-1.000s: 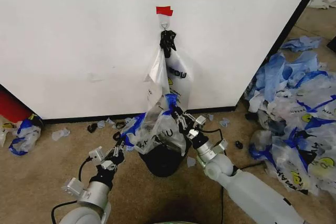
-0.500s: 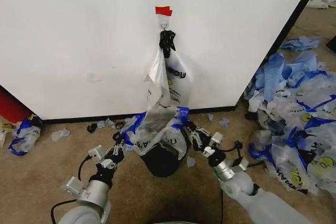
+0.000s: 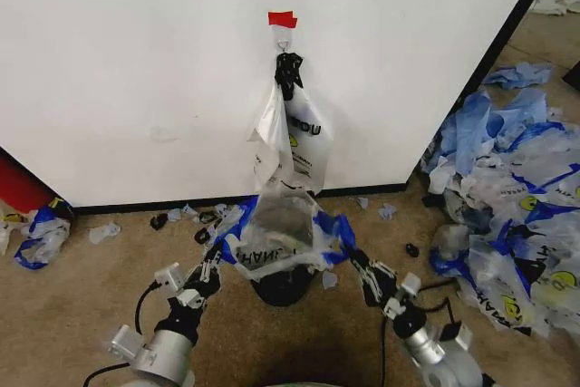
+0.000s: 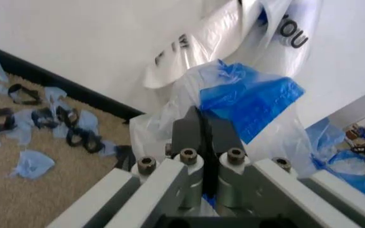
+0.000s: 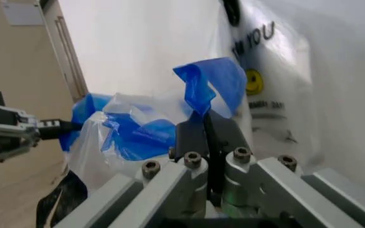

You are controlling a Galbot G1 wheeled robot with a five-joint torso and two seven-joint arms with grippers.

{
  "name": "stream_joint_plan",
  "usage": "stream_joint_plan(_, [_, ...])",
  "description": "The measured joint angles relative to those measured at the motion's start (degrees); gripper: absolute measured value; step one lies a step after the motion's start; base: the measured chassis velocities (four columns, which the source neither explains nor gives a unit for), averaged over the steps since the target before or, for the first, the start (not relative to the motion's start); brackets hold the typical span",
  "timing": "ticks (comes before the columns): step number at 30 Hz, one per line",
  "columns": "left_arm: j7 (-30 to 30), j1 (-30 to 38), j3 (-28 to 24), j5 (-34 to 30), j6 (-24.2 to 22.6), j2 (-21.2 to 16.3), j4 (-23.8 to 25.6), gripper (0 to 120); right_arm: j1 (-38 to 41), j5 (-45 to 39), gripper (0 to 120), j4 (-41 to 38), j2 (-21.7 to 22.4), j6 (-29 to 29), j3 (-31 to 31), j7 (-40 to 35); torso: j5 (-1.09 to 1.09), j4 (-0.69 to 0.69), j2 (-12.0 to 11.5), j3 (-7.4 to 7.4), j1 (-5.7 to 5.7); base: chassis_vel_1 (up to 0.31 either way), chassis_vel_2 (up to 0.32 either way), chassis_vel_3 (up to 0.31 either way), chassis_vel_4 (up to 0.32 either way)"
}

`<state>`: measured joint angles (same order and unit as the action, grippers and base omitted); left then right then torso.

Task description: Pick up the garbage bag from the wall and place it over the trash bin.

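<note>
Since a second ago the right gripper [image 3: 355, 257] has drawn rightward, stretching the garbage bag [image 3: 283, 240] wide over the trash bin [image 3: 282, 285]; the left gripper [image 3: 216, 258] pinches the opposite handle. Lower both evenly around the rim.

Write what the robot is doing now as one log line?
left gripper: shut on garbage bag | right gripper: shut on it | bag stretched over trash bin
</note>
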<state>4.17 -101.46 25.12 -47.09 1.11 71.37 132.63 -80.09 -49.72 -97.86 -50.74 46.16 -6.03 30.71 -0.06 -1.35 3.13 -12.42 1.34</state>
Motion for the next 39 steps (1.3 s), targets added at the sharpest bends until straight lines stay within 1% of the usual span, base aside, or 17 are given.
stream_joint_plan(4, [-0.2, -0.8, -0.4, 0.8, 0.5, 0.7, -0.3, 0, -1.2, 0.0, 0, 1.7, -1.2, 1.0, -0.7, 1.1, 0.00, -0.01, 0.0, 0.00, 0.00, 0.000, 0.000, 0.000, 0.000])
stream_joint_plan(13, [-0.2, -2.4, -0.8, 2.0, 1.7, 1.7, -0.8, 0, -3.4, 0.2, 0, 3.8, -2.2, 1.2, -2.4, 3.1, 0.00, -0.01, 0.0, 0.00, 0.00, 0.000, 0.000, 0.000, 0.000])
stream_joint_plan(25, [-0.6, -3.8, -2.7, 4.9, 3.6, 3.0, -3.6, 0, -5.9, 0.3, 0, 7.8, -3.7, 1.1, -4.3, 5.9, -0.01, -0.01, 0.0, 0.00, 0.00, 0.000, 0.000, 0.000, 0.000])
stream_joint_plan(30, [-0.9, -4.5, -3.1, 5.8, 4.5, 3.3, -4.7, 0, -5.7, 0.1, 0, 10.1, -4.4, 1.1, -4.6, 6.8, 0.00, -0.01, 0.0, 0.00, 0.00, 0.000, 0.000, 0.000, 0.000])
stream_joint_plan(39, [-1.0, -3.9, -3.5, 6.5, 5.7, 3.4, -8.4, 0, -3.3, 0.0, 0, 14.6, -5.2, 1.0, -4.4, 7.2, -0.01, -0.01, 0.0, -0.01, 0.00, 0.000, 0.000, 0.000, 0.000])
